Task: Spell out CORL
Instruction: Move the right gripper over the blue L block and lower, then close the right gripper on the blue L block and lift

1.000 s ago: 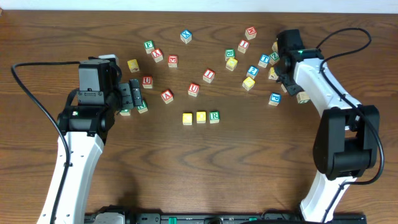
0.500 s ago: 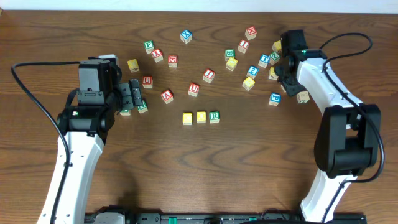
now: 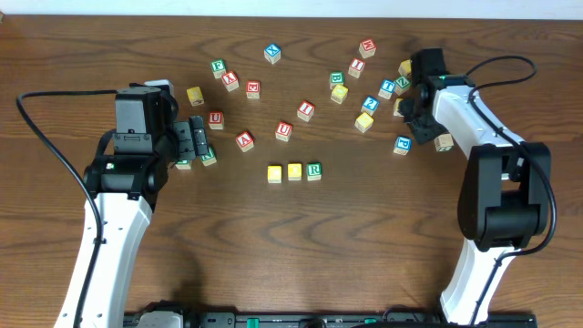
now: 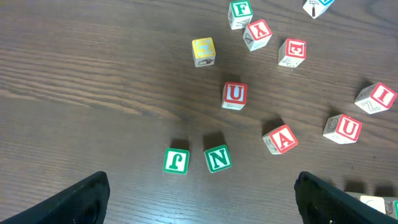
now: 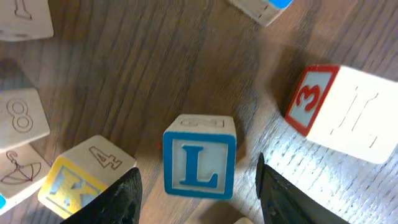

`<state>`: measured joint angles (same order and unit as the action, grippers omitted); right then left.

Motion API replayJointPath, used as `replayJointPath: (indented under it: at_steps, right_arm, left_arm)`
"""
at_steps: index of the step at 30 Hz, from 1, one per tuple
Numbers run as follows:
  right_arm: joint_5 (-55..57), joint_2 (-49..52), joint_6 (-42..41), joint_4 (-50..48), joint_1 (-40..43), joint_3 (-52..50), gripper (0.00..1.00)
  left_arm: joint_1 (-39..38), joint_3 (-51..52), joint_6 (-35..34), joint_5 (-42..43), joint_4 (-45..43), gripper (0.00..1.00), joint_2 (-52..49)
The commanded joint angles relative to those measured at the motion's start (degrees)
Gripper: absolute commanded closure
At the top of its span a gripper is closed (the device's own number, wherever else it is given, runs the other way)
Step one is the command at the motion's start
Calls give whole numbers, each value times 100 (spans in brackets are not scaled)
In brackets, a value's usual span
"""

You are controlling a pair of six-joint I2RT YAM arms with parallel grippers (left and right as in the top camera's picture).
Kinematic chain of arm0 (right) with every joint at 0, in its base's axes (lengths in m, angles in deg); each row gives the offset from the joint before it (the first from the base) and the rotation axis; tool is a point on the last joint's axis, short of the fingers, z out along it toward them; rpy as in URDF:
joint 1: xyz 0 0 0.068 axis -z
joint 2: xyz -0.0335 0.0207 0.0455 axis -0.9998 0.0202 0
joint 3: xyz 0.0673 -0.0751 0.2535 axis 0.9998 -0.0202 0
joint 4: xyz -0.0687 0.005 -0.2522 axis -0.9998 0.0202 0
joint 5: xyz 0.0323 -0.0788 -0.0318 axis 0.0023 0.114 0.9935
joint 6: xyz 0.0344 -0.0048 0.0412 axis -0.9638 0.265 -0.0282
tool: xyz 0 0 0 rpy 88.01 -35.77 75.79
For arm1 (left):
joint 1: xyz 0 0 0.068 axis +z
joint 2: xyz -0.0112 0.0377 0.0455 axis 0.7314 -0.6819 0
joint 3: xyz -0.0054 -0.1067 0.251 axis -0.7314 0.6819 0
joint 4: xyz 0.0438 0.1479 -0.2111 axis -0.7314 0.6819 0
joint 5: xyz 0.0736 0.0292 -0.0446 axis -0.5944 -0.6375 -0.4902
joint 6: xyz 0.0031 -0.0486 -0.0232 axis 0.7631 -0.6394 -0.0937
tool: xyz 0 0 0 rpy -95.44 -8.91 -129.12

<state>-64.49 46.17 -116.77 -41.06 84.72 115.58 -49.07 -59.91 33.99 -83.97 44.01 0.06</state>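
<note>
sitting btwn spread right gripper (image 5: 198, 186) jaws: blue l cube (image 5: 199, 158)

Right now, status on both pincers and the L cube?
Left pincer open, empty. Right pincer open, straddling L cube, not gripping. Yellow-faced cube close beside one finger.

A yellow cube (image 5: 87, 177) and a red 3 cube (image 5: 339, 112) crowd the L cube (image 5: 199, 163); open table (image 3: 364, 196) lies right of the R cube (image 3: 313, 170).
</note>
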Motion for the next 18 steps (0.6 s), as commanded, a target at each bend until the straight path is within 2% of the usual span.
replayJointPath:
  at_steps: [1,18]
  right_arm:
    - [57,11,-94,-9,144,13,46]
    - [271,17,-90,-24,184,11,49]
  left_arm:
    - [17,-2,15,-48,2,7,-33]
    - [17,-2,15,-48,2,6,-33]
